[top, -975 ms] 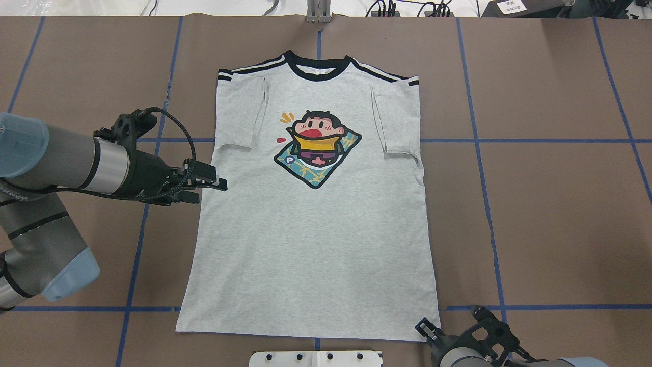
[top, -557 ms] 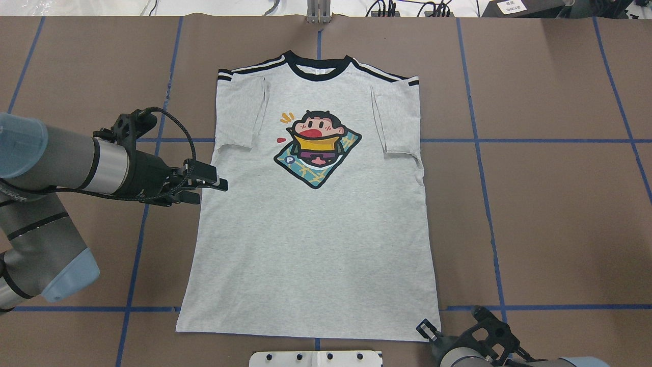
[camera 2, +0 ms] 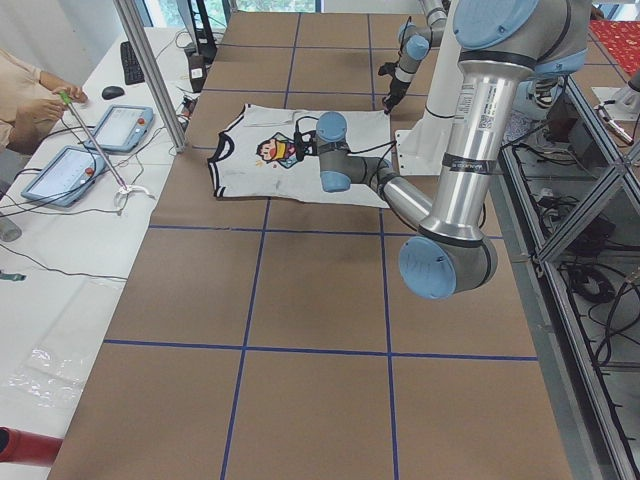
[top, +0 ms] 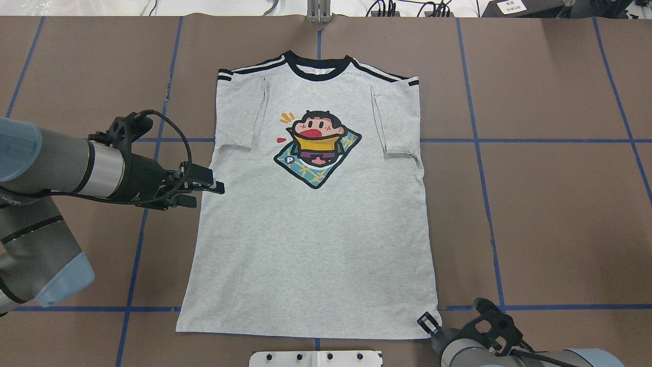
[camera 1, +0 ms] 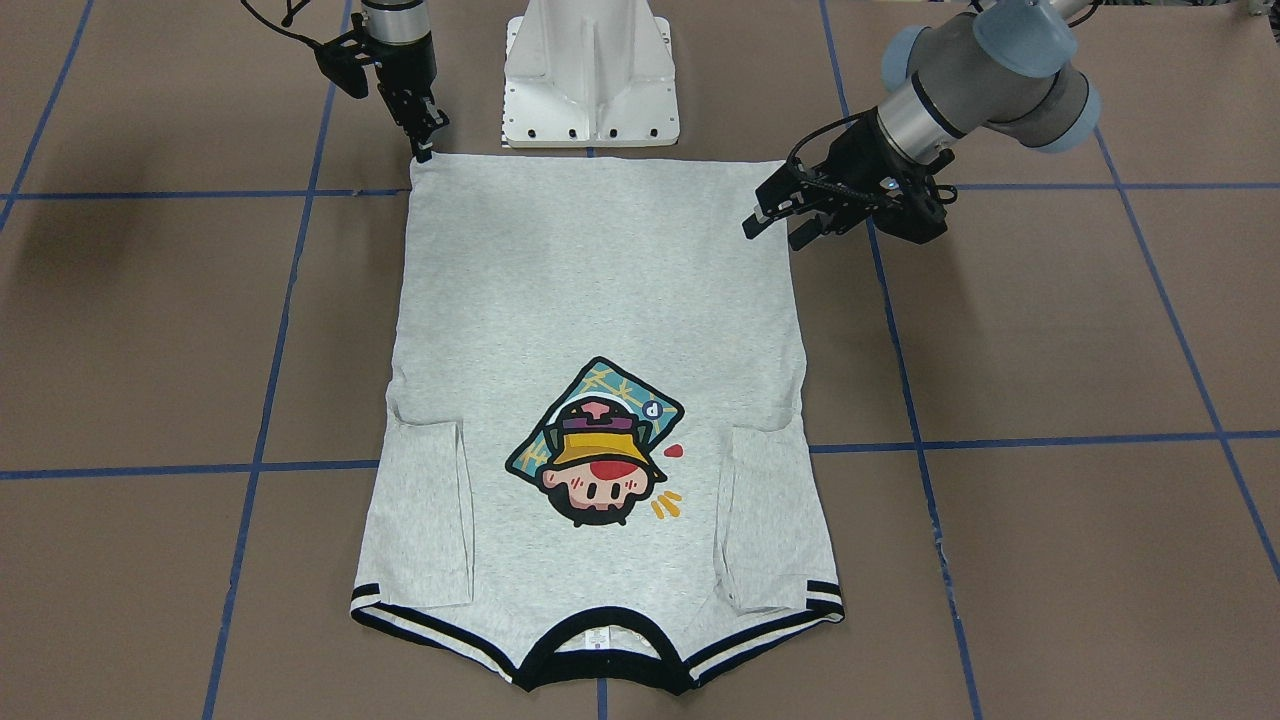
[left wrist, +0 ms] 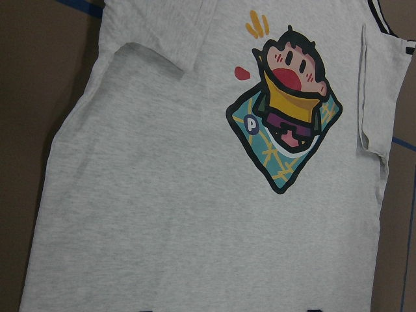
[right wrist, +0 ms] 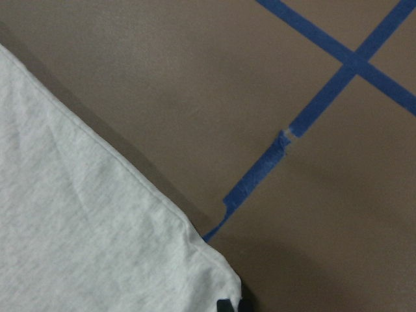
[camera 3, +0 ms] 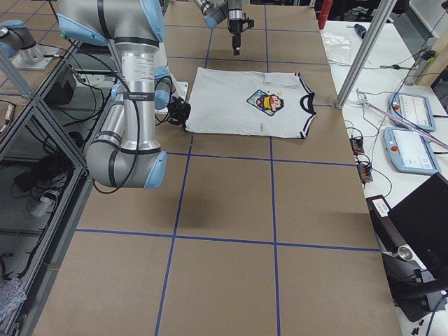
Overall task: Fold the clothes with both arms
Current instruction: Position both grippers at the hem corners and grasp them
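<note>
The grey T-shirt (top: 316, 244) lies flat on the brown table, print up, collar at the far side, and both sleeves are folded in over the chest. My left gripper (top: 206, 189) hovers open at the shirt's left side edge, about mid-length, with nothing between its fingers; the front-facing view shows the left gripper (camera 1: 772, 228) too. My right gripper (top: 427, 322) points down at the shirt's near right hem corner. In the right wrist view its dark tips (right wrist: 233, 304) sit close together against that corner, and the cloth (right wrist: 78, 227) still lies flat.
The white pedestal base (camera 1: 590, 70) stands just behind the hem. Blue tape lines (top: 479, 153) cross the table. Beyond the far edge, a side table holds tablets (camera 2: 120, 125), with a person's hand (camera 2: 40, 95) near them.
My left arm has hardly moved. My right gripper has crept slightly toward the hem corner. The shirt has not moved.
</note>
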You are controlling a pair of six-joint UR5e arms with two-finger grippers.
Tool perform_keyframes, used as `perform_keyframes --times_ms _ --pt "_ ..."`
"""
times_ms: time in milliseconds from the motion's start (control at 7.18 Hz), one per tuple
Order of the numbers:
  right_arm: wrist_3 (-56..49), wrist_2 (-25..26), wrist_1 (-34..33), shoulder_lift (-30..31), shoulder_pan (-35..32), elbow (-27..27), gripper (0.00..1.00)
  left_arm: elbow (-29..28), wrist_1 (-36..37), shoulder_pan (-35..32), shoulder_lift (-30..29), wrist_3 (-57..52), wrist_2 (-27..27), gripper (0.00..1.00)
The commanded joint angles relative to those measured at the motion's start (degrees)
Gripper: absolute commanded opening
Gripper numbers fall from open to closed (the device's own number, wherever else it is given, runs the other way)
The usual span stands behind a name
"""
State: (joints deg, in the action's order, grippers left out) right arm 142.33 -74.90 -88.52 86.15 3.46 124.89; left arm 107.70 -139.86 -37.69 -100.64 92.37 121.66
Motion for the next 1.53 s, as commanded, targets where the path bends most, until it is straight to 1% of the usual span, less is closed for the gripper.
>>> perform_keyframes --times_ms 0,139,279,418,557,697,975,1393 --pt "-0.03 -1.66 -0.08 0.24 -1.44 1.50 0.00 6.79 0.12 6.62 8.48 3.51 -8.21 0.83" --pt "-0.03 -1.66 -0.08 0.16 -1.35 1.59 0.00 7.17 3.16 13.45 9.49 6.48 -15.59 0.83" --pt "-0.03 -1.66 -0.16 0.16 -1.27 1.59 0.00 8.74 11.63 16.21 9.33 6.69 -16.54 0.83" --pt "-0.03 -1.66 -0.17 0.24 -1.27 1.59 0.00 11.45 20.33 19.98 9.33 9.12 -17.07 0.82" --pt "0.05 -1.66 -0.17 0.24 -0.83 1.59 0.00 14.61 25.90 25.94 9.50 12.02 -21.25 0.82" --pt "-0.03 -1.66 -0.17 0.16 -0.56 1.59 0.00 14.64 29.35 28.69 9.41 12.05 -24.42 0.82" --pt "0.06 -1.57 -0.25 0.24 -0.30 1.68 0.00 14.29 30.18 28.90 10.98 12.14 -25.15 0.82" --pt "0.06 -1.57 -0.34 0.42 -0.39 1.59 0.00 13.76 30.27 29.43 10.73 12.31 -25.42 0.81"
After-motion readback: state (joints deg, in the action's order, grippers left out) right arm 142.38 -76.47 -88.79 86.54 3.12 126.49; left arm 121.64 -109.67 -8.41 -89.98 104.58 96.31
